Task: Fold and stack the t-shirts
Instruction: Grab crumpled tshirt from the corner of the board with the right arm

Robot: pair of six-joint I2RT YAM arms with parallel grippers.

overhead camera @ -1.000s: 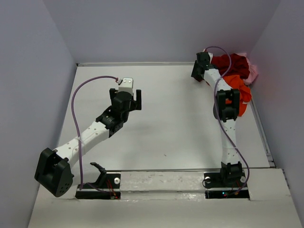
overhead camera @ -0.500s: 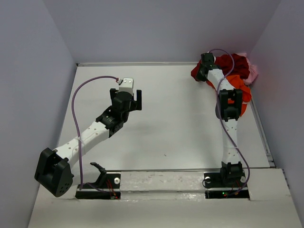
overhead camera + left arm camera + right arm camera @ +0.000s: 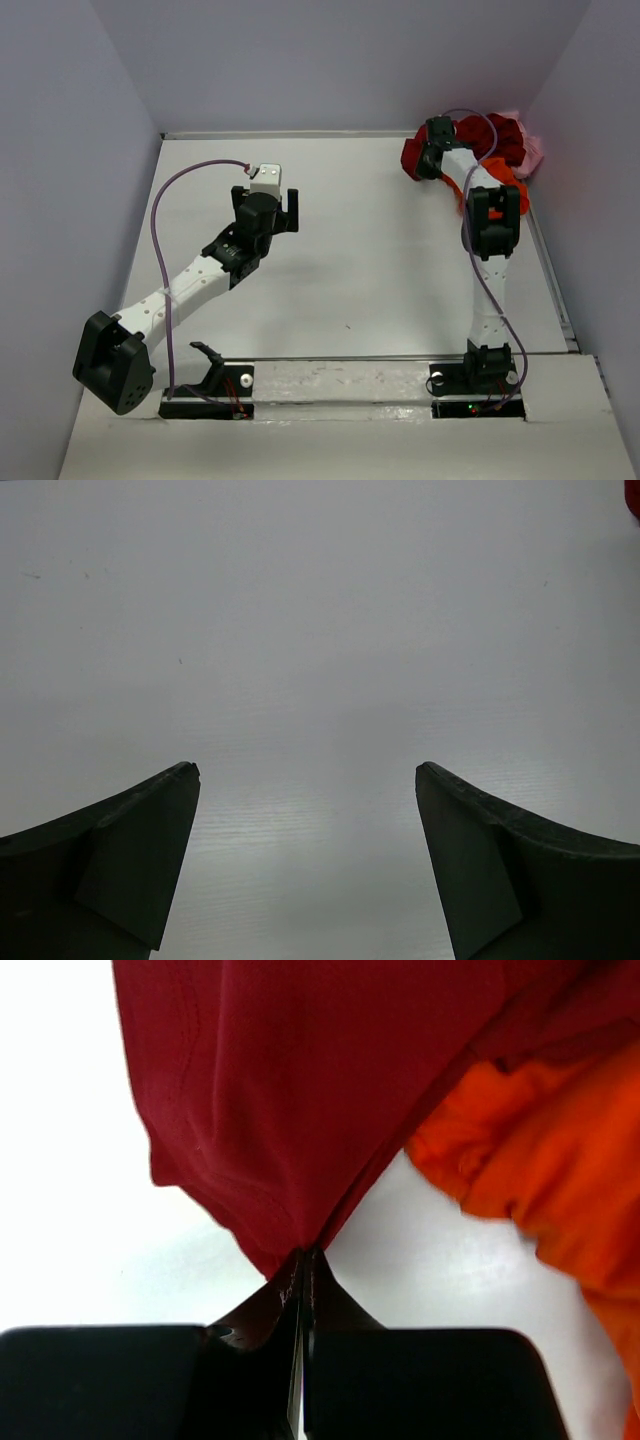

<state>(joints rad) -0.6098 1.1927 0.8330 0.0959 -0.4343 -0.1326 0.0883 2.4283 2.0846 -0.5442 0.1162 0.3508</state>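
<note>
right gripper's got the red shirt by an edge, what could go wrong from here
1. The right gripper is shut on only a thin fold at the dark red shirt edge; it might slip out when pulled.
2. The orange shirt lies bunched against it, so it may drag along.
3. The left gripper hangs open over the table, far from the pile; pulling one-armed could leave the shirt crumpled.

No text, label, brand or number can be read anywhere.
</note>
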